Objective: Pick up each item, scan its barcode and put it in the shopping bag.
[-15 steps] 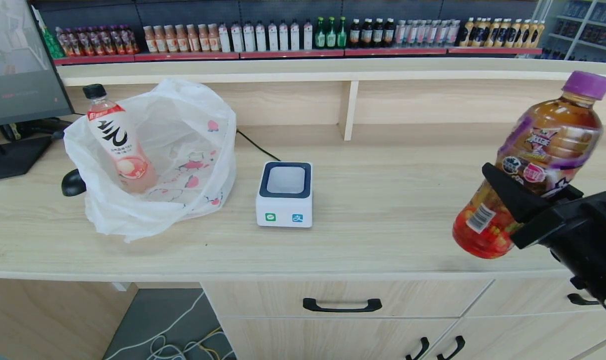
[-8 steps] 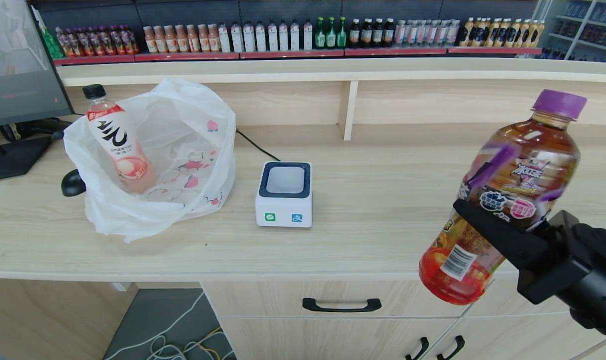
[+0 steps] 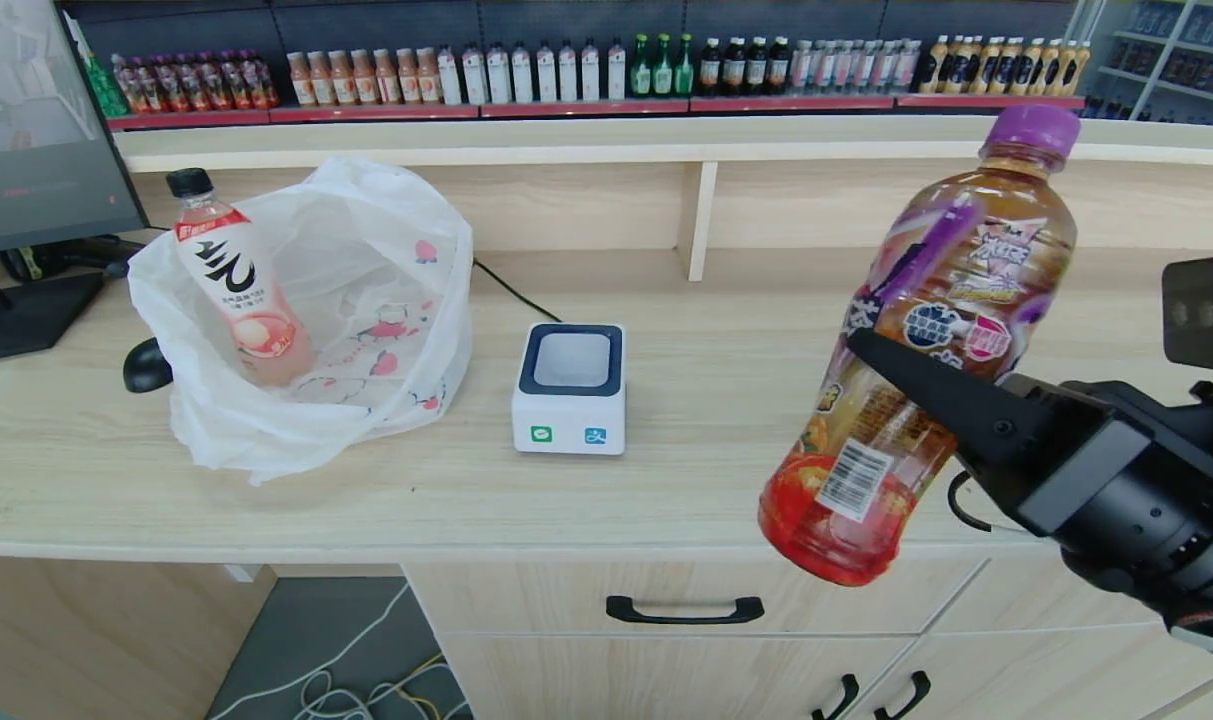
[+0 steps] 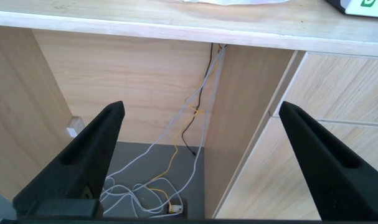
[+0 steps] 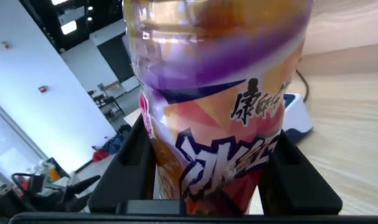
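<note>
My right gripper (image 3: 951, 385) is shut on a tea bottle (image 3: 926, 350) with a purple cap and purple label, held tilted in the air over the counter's front right, barcode side facing up toward my head camera. The same tea bottle (image 5: 220, 106) sits between the dark fingers (image 5: 126, 168) in the right wrist view. A white barcode scanner (image 3: 569, 388) stands mid-counter, to the left of the bottle. A white shopping bag (image 3: 306, 310) at the left holds a pink drink bottle (image 3: 236, 280) with a black cap. My left gripper (image 4: 201, 155) hangs open below counter level, facing cables under the desk.
A monitor (image 3: 26, 130) on its stand occupies the far left, with a black mouse (image 3: 146, 365) beside the bag. A raised wooden shelf (image 3: 666, 150) runs along the counter's back. A cable (image 3: 511, 290) leads from the scanner. Drawers (image 3: 686, 605) sit under the counter front.
My right gripper has carried the tea bottle leftward, toward the scanner, dipping and then rising. The bag, pink bottle and scanner have stayed put.
</note>
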